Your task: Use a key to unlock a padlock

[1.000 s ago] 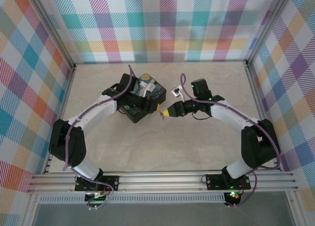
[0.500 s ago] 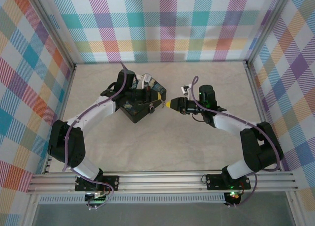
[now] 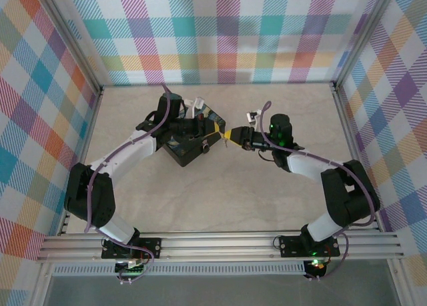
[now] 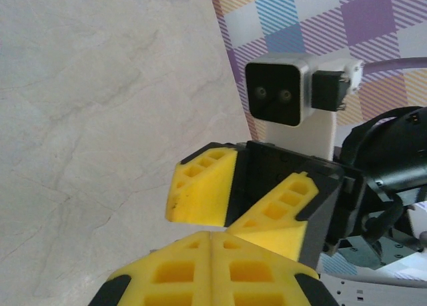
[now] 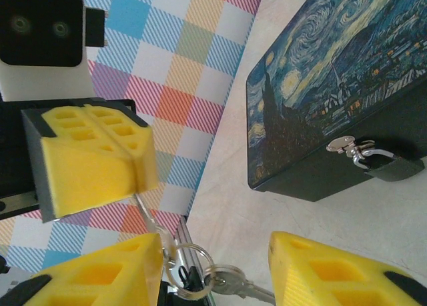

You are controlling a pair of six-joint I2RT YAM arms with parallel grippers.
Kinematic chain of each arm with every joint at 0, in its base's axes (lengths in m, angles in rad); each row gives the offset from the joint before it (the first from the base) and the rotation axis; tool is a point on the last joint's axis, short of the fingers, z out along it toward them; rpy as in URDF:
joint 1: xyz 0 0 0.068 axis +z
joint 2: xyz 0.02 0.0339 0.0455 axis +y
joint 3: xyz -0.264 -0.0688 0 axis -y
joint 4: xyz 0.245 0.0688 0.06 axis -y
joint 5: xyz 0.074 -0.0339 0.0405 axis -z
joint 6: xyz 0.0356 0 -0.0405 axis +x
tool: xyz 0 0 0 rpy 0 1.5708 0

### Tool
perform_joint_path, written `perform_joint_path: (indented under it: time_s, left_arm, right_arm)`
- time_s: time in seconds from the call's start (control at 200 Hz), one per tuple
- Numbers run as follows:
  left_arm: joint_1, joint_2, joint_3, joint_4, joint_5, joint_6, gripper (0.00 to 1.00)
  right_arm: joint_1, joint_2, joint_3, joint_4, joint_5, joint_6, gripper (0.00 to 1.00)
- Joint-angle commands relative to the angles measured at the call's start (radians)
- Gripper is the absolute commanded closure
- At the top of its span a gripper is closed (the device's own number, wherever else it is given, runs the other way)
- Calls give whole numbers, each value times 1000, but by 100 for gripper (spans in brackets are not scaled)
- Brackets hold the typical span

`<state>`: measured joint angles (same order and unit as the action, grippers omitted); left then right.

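On box's (image 5: 320, 79) front edge, padlock (image 5: 393, 167)

The left tool (image 3: 215, 132) and right tool (image 3: 231, 135) nearly touch tips at the dark box's (image 3: 189, 153) right corner.

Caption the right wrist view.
Left gripper pinches the key; open right gripper below; padlock hangs on box.

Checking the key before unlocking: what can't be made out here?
- Key: gripped end hidden inside the shut left gripper, right wrist view.
- Padlock: keyhole not visible from this angle, right wrist view.
- Top view: padlock and key too small for detail.
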<state>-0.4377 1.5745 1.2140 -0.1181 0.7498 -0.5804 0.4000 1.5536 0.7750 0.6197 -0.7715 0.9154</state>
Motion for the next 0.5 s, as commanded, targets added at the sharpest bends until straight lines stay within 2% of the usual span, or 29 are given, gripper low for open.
perform_joint_path:
  time_s: [0.0, 0.285, 0.495]
  left_arm:
    - [7, -34, -11, 50, 21, -22, 100]
    - [7, -35, -19, 67, 28, -29, 100]
    - [7, -40, -23, 68, 24, -29, 100]
  right_arm:
    - [17, 10, 17, 95, -34, 30, 55]
    - [28, 24, -1, 211, -42, 110, 64]
    - [28, 58, -8, 321, -61, 187, 77]
